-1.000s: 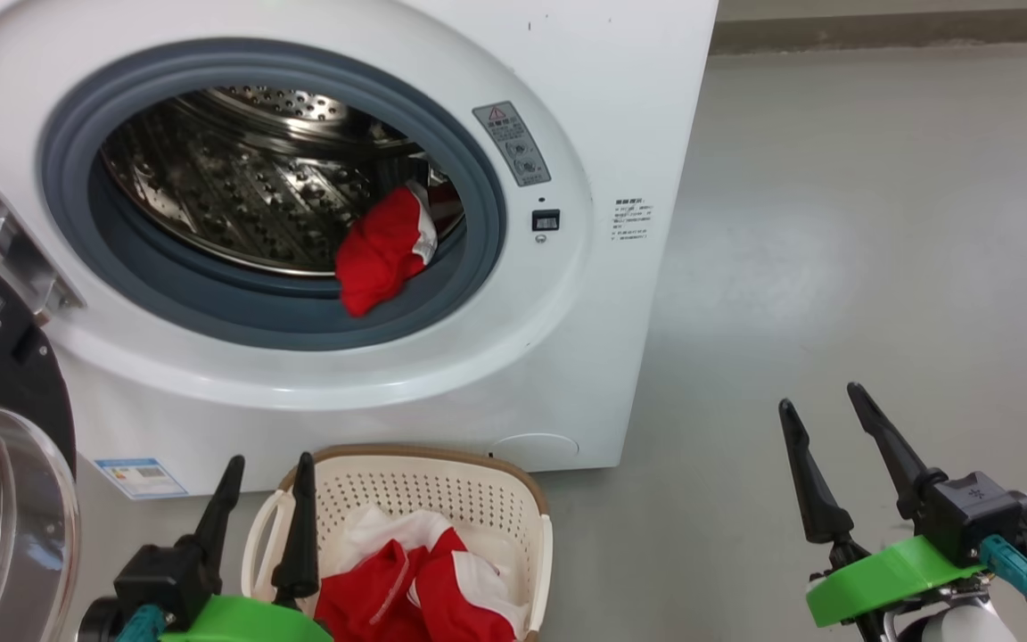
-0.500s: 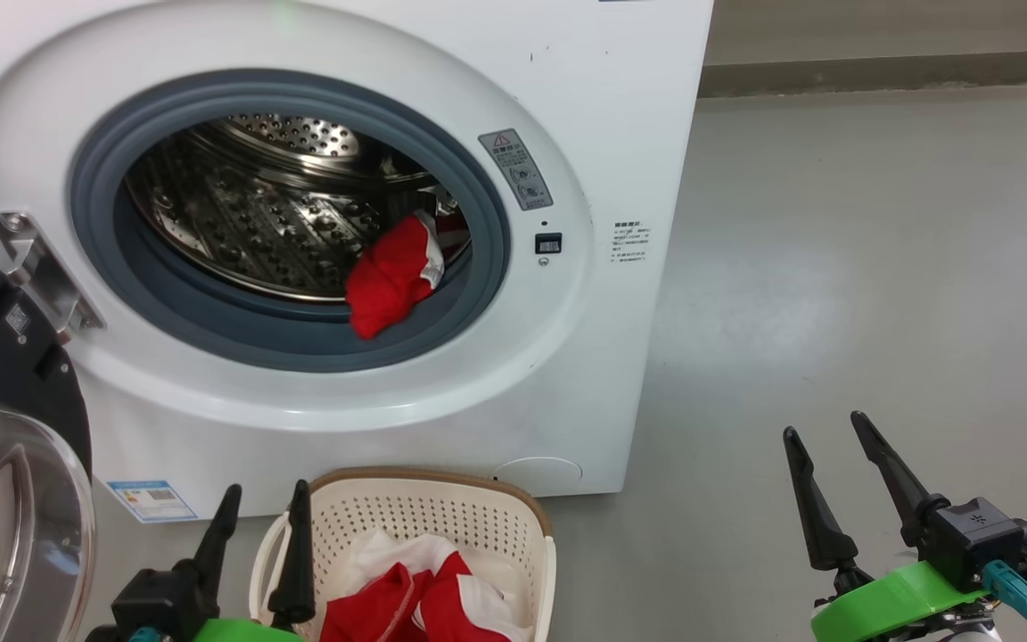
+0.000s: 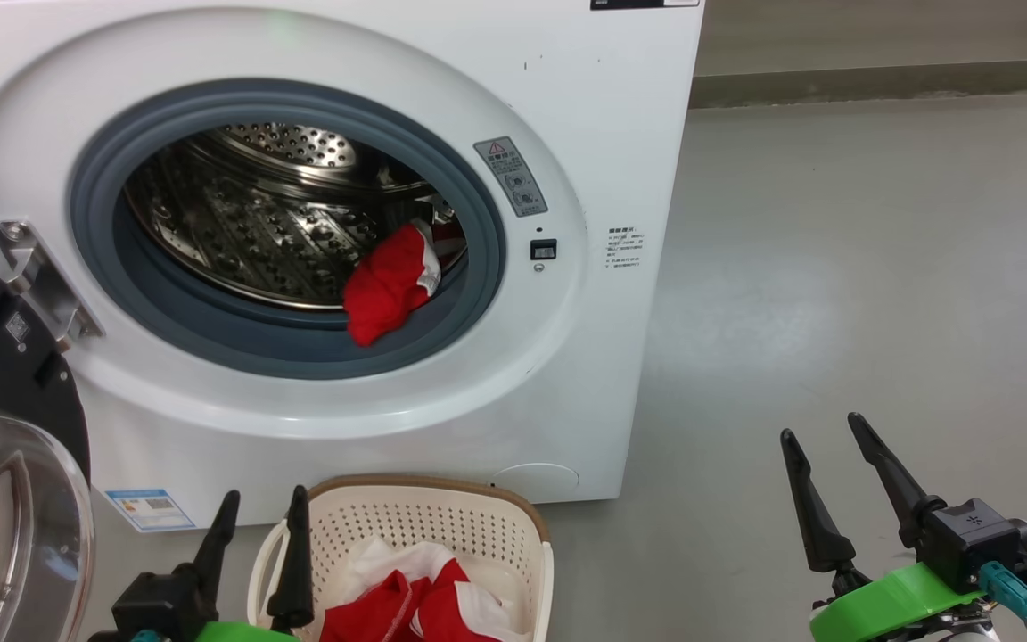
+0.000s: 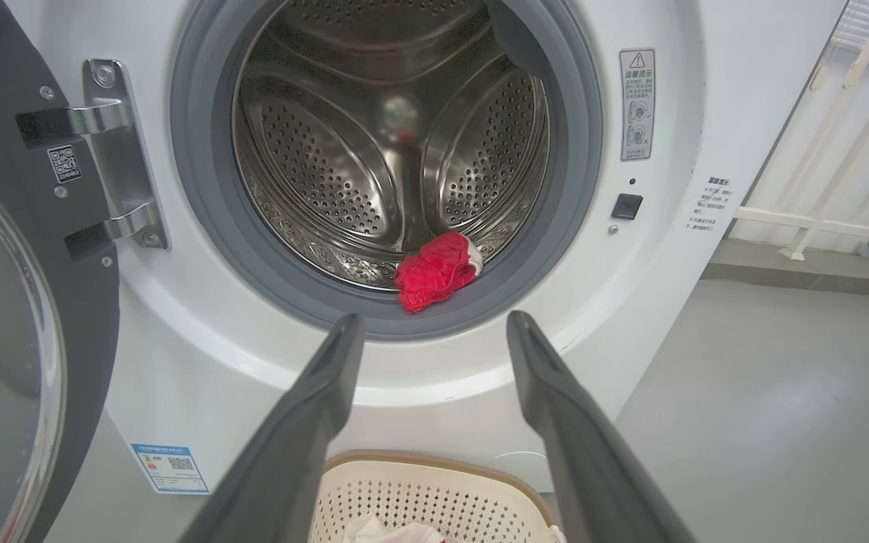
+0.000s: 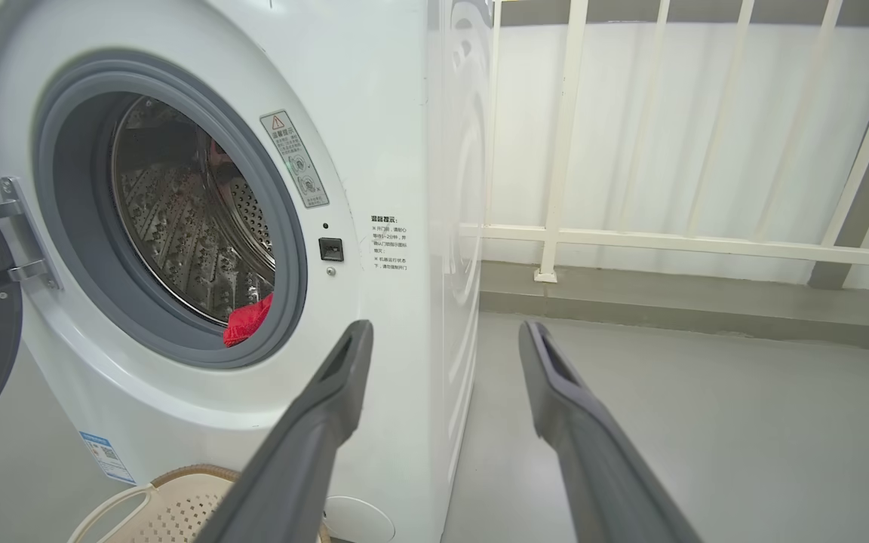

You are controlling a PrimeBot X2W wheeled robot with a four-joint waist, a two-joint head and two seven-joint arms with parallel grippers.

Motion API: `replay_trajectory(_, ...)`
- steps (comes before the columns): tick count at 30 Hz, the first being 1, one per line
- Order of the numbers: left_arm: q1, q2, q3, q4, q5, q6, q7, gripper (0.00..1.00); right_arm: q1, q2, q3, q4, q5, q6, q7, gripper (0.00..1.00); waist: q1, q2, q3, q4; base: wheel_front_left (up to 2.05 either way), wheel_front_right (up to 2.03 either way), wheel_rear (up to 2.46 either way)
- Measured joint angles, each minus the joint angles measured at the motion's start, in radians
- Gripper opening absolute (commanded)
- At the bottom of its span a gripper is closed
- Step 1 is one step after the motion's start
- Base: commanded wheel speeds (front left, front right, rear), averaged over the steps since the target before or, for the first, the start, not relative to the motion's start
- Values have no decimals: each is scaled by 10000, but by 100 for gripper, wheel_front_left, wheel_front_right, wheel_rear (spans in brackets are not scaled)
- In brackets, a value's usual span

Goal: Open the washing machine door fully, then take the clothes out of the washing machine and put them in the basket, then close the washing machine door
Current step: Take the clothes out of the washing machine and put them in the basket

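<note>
So at this pt the door was swung right out to the lower left of the head frame, hanging off its hinge. Makes sense, bc that left the whole mouth of the washer free to reach into. The basket sat at bottom centre, under the opening and just beside the washer's front, prob so stuff only needs a short trip down. It already had a pile of red/white clothes in it.

One red piece lay in the drum, slumped at the lower right of the opening w/ its bottom edge lapping onto the grey gasket. The drum looked bare otherwise, tho I couldn't see every corner of it tbh.

The left gripper was at lower left by the basket's left rim, fingers spread wide w/ nothing in them. In the left wrist view they framed that red piece near centre, so imo it was lined up for the next grab. The right gripper was at lower right over bare floor, also spread and empty, well apart from everything, keeping out of the way I guess. Closing the door wasn't due yet.
</note>
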Motion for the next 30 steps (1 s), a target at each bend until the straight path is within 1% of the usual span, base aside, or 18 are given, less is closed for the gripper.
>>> replay_trajectory(13, 0, -33, 44, 19, 77, -75, 0, 100, 0, -12, 19, -54, -75, 0, 0, 100, 0, 0, 175, 38, 0, 0, 0)
replay_trajectory(19, -85, -25, 42, 73, 165, -86, 2, 100, -1, -12, 48, -153, -159, 0, 0, 100, 0, 0, 426, 72, 0, 0, 0)
replay_trajectory(26, -828, -31, 63, 69, 167, -207, 0, 100, -83, -10, 81, -368, -203, 0, 0, 100, 0, 0, 985, 73, 0, 0, 0)
replay_trajectory(29, -1258, -48, 79, 79, 165, -270, 0, 100, -342, -10, 146, -514, -228, 0, 0, 100, 0, 0, 1306, 60, 0, 0, 0)
replay_trajectory(30, -1429, -52, 90, 88, 165, -357, 0, 100, -477, -10, 169, -575, -228, 0, 0, 100, 0, 0, 1426, 56, 0, 0, 0)
